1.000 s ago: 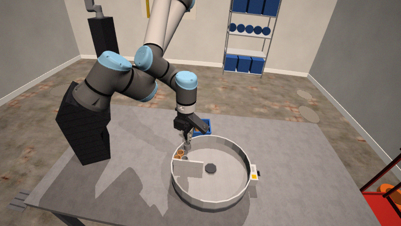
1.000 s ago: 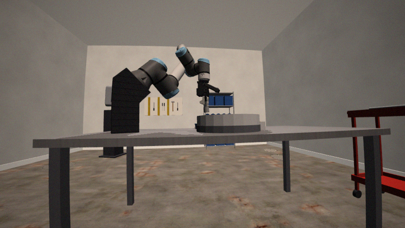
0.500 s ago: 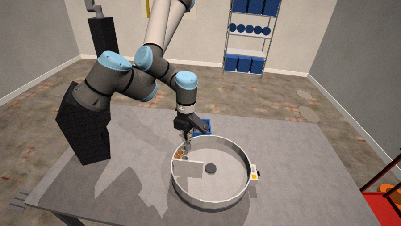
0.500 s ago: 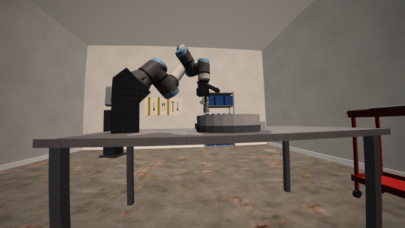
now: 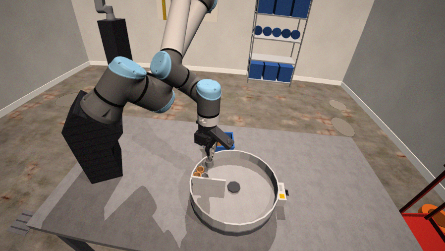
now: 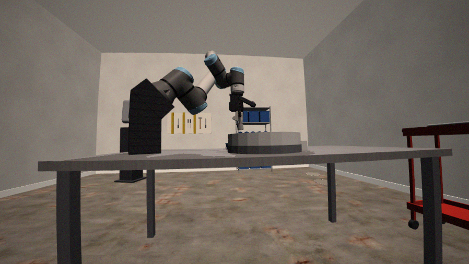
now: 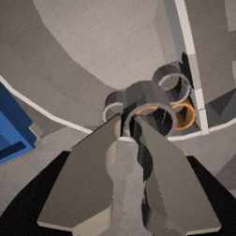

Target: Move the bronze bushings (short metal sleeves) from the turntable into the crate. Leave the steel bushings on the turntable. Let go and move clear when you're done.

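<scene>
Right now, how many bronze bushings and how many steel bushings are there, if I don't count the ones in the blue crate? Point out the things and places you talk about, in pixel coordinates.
Bronze bushings (image 5: 200, 166) (image 7: 194, 116): 2
Steel bushings (image 5: 209, 164) (image 6: 241, 126) (image 7: 145, 91): 3, one in the gripper (image 5: 209, 157) (image 6: 240, 121) (image 7: 126, 115)
Total: 5

The shallow round turntable with pale-grey walls (image 5: 234, 221) (image 6: 264, 138) stands on the plain mottled-grey rectangular tabletop (image 5: 149, 236) (image 6: 229, 162).
</scene>
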Motion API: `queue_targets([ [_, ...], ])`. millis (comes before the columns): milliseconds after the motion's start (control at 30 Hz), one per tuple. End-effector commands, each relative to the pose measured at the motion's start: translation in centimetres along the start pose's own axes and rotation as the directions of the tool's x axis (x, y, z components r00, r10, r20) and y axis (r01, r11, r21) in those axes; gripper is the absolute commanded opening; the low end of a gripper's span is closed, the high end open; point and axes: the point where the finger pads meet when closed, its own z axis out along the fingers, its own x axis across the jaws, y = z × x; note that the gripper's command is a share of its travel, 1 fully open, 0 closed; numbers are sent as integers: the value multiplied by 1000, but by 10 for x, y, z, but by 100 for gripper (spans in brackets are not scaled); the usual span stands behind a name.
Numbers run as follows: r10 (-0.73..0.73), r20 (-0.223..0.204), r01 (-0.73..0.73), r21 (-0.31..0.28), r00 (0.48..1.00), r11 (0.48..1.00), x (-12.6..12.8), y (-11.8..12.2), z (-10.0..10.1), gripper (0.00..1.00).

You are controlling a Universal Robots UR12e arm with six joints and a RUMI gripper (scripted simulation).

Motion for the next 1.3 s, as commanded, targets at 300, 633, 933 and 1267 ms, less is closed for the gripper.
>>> queue_targets([
  [300,-1,0,1,1,1000,1000,2,-78,0,0],
  [633,-1,0,1,1,1000,1000,3,-133,0,0],
  [933,-1,0,1,1,1000,1000,3,-142,0,0],
  [1267,-1,0,1,1,1000,1000,3,-142,0,0],
])
